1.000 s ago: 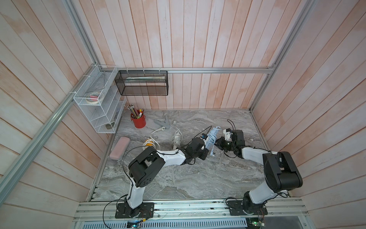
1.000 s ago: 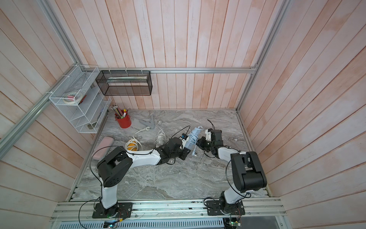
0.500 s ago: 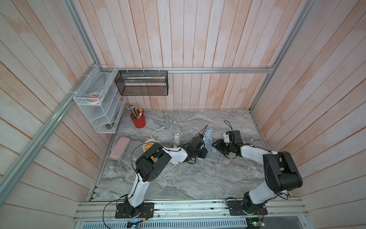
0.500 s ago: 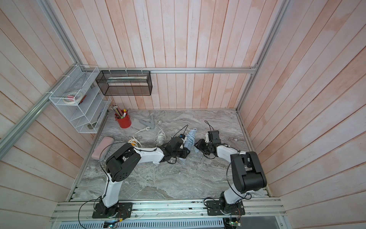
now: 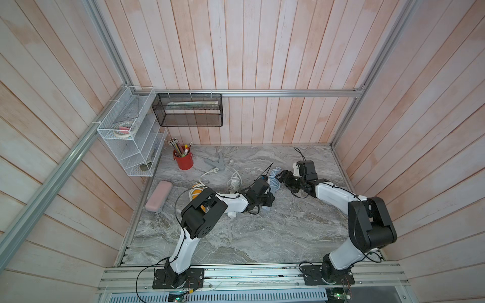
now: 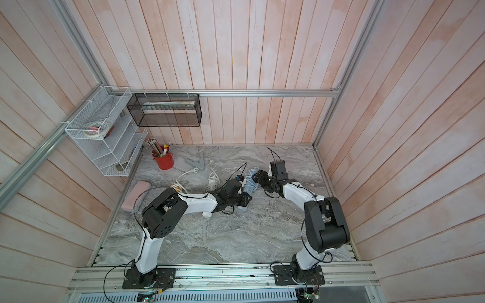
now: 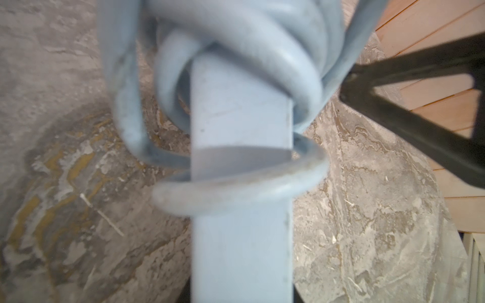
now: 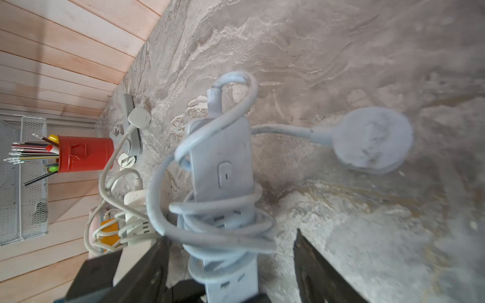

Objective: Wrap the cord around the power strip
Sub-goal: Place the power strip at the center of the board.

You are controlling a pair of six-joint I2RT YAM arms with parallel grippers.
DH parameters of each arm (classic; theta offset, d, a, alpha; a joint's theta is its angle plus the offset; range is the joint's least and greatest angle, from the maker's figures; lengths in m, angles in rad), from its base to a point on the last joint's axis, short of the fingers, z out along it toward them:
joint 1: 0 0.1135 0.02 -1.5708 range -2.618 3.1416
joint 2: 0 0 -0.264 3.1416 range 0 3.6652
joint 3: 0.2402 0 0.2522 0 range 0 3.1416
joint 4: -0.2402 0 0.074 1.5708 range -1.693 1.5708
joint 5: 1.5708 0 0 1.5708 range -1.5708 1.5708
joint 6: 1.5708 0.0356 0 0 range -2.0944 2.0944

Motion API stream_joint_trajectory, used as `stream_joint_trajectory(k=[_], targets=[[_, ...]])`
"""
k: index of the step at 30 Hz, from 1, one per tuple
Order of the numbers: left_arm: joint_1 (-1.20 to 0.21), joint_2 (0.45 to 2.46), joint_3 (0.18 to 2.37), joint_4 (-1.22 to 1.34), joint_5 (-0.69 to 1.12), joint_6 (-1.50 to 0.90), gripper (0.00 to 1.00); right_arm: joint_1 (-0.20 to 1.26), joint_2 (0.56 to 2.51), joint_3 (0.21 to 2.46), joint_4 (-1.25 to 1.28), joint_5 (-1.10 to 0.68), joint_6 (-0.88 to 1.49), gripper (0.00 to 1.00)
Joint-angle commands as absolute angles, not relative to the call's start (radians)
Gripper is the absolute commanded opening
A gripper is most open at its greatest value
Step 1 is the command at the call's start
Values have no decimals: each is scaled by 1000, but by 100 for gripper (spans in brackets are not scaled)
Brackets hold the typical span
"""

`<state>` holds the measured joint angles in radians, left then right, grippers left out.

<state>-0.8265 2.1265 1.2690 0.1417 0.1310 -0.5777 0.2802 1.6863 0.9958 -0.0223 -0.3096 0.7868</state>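
The power strip (image 5: pixel 274 181) (image 6: pixel 248 186) is pale blue-grey and lies low over the marble table. Its cord (image 8: pixel 210 228) (image 7: pixel 236 189) is coiled loosely around its middle. The round plug (image 8: pixel 372 139) sticks out free beside the strip's far end, blurred. My left gripper (image 5: pixel 265 202) (image 6: pixel 242 200) (image 7: pixel 241 297) is shut on the strip's near end (image 7: pixel 241 236). My right gripper (image 5: pixel 282 179) (image 6: pixel 258 177) (image 8: pixel 231 265) stands open at the strip's other side. Its fingers (image 8: pixel 317 270) straddle the coils with nothing gripped, and one finger (image 7: pixel 420 126) shows in the left wrist view.
A white power strip with cord (image 5: pixel 233 183), a grey strip (image 5: pixel 218 164), a yellow item (image 5: pixel 196 190) and a pink case (image 5: pixel 158 195) lie to the left. A red pencil cup (image 5: pixel 183 160), a white wire shelf (image 5: pixel 131 136) and a black mesh basket (image 5: pixel 189 110) are at the back left.
My right gripper has opened and let go of the cord. My left gripper has lowered the strip from a raised tilt down toward the table.
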Motion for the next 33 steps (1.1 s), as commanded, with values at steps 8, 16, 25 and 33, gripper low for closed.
stream_joint_trajectory(k=[8, 16, 25, 33], targets=[[-796, 2137, 1246, 105, 180, -555, 40, 334, 1905, 1099, -18, -116, 809, 64], [-754, 1870, 1127, 40, 166, -518, 64, 335, 1997, 1209, -124, -42, 667, 55], [-708, 1646, 1064, -25, 83, -425, 64, 382, 2020, 1312, -230, 2, 559, 62], [-700, 1594, 1048, -28, 73, -393, 64, 388, 1977, 1337, -246, -8, 544, 74]])
